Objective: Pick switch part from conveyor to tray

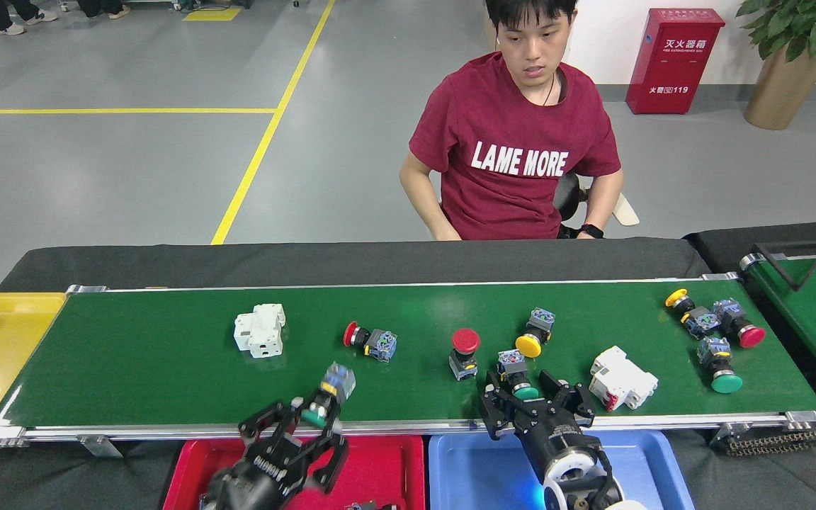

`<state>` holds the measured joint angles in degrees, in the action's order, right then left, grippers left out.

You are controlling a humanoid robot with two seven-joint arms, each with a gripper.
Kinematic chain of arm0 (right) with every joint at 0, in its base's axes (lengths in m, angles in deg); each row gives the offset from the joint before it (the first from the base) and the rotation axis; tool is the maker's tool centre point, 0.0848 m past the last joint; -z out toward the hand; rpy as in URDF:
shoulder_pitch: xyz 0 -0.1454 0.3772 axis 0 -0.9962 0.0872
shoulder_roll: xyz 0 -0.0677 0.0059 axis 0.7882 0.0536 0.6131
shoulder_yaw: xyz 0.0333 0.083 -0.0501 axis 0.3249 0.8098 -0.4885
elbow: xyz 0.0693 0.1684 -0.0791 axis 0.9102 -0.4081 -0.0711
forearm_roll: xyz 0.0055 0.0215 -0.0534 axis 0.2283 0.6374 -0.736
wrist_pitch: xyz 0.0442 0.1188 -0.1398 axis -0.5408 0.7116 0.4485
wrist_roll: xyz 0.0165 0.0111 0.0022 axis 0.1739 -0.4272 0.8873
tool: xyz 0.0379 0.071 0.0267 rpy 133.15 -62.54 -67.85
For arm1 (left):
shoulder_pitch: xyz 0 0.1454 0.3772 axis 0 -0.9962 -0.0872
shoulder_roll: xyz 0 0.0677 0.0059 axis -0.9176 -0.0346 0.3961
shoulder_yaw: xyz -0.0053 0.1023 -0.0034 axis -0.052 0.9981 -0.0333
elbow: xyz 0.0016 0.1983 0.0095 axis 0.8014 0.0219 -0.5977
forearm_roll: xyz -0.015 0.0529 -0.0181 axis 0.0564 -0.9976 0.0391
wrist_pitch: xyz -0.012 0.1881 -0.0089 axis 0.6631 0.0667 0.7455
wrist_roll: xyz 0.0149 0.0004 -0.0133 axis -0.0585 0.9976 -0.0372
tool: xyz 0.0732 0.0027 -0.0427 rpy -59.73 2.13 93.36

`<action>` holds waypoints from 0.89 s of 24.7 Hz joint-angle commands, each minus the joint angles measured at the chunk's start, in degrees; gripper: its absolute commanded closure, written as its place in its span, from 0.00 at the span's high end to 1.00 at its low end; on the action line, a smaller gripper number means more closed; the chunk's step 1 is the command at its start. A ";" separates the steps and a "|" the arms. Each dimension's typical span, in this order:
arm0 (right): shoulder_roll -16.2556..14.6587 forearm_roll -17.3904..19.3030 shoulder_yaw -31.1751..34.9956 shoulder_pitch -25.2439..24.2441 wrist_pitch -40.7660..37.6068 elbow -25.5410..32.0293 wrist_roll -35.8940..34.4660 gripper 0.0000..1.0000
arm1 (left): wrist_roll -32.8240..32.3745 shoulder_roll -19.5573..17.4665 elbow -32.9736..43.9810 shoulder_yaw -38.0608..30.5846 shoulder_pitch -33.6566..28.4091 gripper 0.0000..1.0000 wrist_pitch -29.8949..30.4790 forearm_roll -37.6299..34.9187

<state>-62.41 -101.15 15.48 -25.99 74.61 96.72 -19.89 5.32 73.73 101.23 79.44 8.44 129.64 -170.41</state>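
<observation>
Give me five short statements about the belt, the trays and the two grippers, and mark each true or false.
1. The left gripper holds a green-capped switch. True.
2. The right gripper is over the red tray. False: it is at a green-capped switch on the conveyor.
3. Two white breakers lie on the belt. True.
4. The blue tray is full of switches. False: none show there.
5. The person reaches over the belt. False: both arms are down.

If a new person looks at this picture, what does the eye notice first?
First, the long green conveyor strewn with coloured switch parts. Near its front edge the left gripper lifts a green-capped switch, while the right gripper reaches over another green switch. Behind sits a person in a red shirt.
</observation>
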 commanded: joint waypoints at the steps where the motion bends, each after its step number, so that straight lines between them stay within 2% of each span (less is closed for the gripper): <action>1: -0.56 0.12 0.24 0.74 -3.15 0.17 0.91 0.24 | -0.26 -0.13 1.05 -1.41 -0.66 0.84 5.20 0.52; 2: -0.91 0.20 0.24 0.74 -4.64 0.17 0.91 0.21 | -0.17 0.22 1.05 -1.94 -0.66 1.00 5.20 0.43; 5: -1.26 0.20 0.24 0.74 -5.96 0.34 0.83 0.19 | -0.17 0.40 1.05 -2.73 0.04 1.00 5.20 0.78; 8: -1.70 0.29 0.41 0.48 -7.89 1.40 0.74 0.18 | -0.09 0.66 1.05 -7.48 -0.75 1.00 5.20 1.13; 9: -2.14 0.47 0.41 0.13 -9.04 2.45 0.74 0.17 | 0.09 2.68 1.05 -10.29 -0.92 1.00 5.02 1.31; 10: -2.66 0.90 0.41 -0.22 -10.26 4.03 0.74 0.18 | 0.09 6.10 0.96 -13.80 -1.01 1.00 0.56 1.22; 11: -3.81 2.05 0.41 -1.19 -12.82 6.23 0.65 0.18 | 0.09 10.59 0.70 -18.82 -0.66 1.00 -6.93 0.96; 12: -5.04 3.37 0.41 -2.25 -16.07 8.78 0.83 0.18 | 0.27 13.49 0.52 -22.86 0.13 1.00 -13.43 1.13; 13: -6.09 4.51 0.41 -3.65 -19.94 11.77 0.83 0.18 | 0.35 13.58 0.43 -25.76 0.92 1.00 -16.95 1.31; 14: -6.80 5.13 0.41 -4.62 -22.84 13.53 0.83 0.18 | 0.35 13.32 0.26 -26.90 1.19 1.00 -17.12 1.31; 16: -8.47 5.56 0.41 -7.17 -33.82 16.87 0.91 0.21 | 0.44 12.44 -0.44 -28.66 1.36 1.00 -17.21 1.40; 17: -8.29 5.56 0.41 -7.78 -37.86 17.22 1.00 0.22 | 0.44 12.18 -0.53 -28.66 1.45 1.00 -17.21 1.40; 18: -7.94 5.56 0.33 -8.22 -42.35 17.48 1.27 0.26 | 0.44 11.82 -0.53 -28.48 1.80 1.00 -17.21 1.31; 19: -6.36 5.13 -0.55 -8.13 -43.23 17.39 1.97 0.32 | 0.44 11.56 -0.62 -27.96 2.59 1.00 -17.21 0.78; 21: -0.56 4.16 -3.45 -7.78 -42.44 16.25 3.38 0.81 | 0.35 9.98 -1.15 -25.85 4.88 1.00 -17.48 0.34; 22: 1.73 2.93 -4.16 -7.26 -41.38 15.63 4.52 0.96 | 0.35 8.84 -3.08 -23.83 7.25 1.00 -17.74 -0.89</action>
<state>-62.44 -97.66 11.83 -34.44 34.39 112.08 -16.66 5.26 83.56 98.49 54.37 14.04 112.48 -170.78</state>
